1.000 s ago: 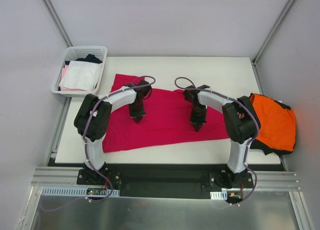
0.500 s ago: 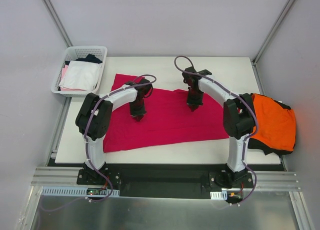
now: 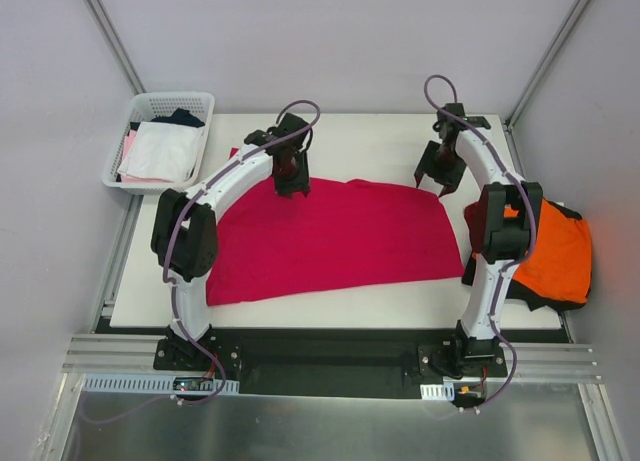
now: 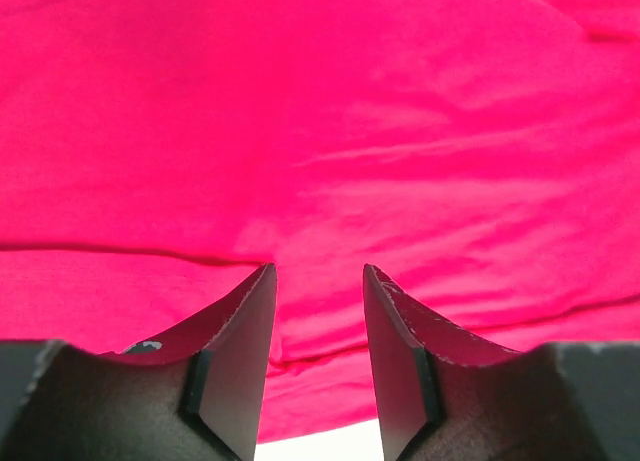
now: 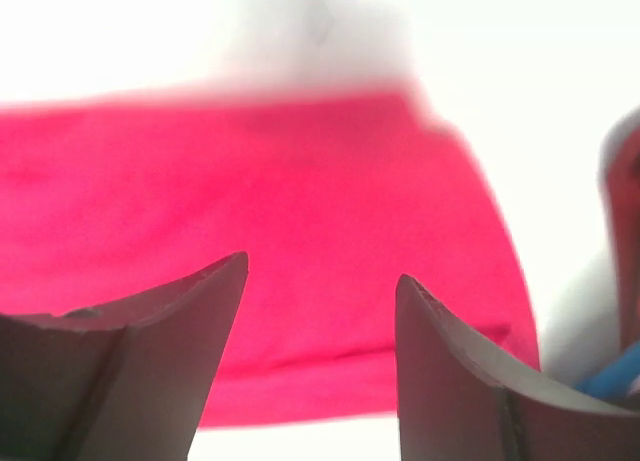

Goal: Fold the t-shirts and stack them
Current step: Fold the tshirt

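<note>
Both arms have swung from the middle of the crimson t-shirt (image 3: 340, 236) out to its far edge, and their fingers have parted. From above, the left tool (image 3: 292, 186) hangs over the shirt's far left part and the right tool (image 3: 437, 184) by its far right corner. The shirt lies spread on the white surface (image 3: 370, 141), with an orange t-shirt (image 3: 555, 246) over a black t-shirt (image 3: 545, 299) at the right edge. At the left wrist, the tool's fingers stand apart above crimson cloth. At the right wrist, the fingers stand wide apart over the shirt's blurred edge

Bright even light, faint shadows, right wrist view blurred
</note>
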Available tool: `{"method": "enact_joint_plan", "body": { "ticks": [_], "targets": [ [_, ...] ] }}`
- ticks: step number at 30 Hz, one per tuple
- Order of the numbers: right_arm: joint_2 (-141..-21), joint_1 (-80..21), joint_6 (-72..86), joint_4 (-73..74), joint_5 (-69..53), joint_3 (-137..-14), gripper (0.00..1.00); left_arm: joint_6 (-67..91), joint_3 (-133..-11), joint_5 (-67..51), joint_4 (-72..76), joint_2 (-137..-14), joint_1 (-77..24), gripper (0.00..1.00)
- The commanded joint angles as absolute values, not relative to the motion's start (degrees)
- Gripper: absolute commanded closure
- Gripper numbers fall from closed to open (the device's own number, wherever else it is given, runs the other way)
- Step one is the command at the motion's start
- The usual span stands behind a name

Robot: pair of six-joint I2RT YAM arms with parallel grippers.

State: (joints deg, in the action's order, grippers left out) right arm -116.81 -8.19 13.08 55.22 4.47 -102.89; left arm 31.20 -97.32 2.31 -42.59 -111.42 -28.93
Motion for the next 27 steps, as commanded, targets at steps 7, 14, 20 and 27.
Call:
{"method": "enact_joint_plan", "body": {
  "ticks": [7, 14, 20, 27],
  "targets": [
    [-128.5, -0.4, 10.4, 50.5, -8.6, -113.3, 0.34, 31.6, -92.6, -7.5, -43.6, -107.8, -29.4, 0.61],
    [-131.1, -0.2, 11.1, 44.8, -15.9, -110.4, 0.34, 30.0, -89.9, -9.1, -43.8, -104.1, -29.4, 0.61],
    [-130.4, -0.1, 12.1, 44.0, -18.1, -108.9, 0.57, 28.5, -85.2, -7.0, -44.2, -100.1, -28.7, 0.61],
    [-125.0, -0.2, 10.7, 45.2, -17.8, -105.0, 0.99, 28.0, -85.2, -6.7, -44.1, -100.8, -28.3, 0.61]
  ]
}}
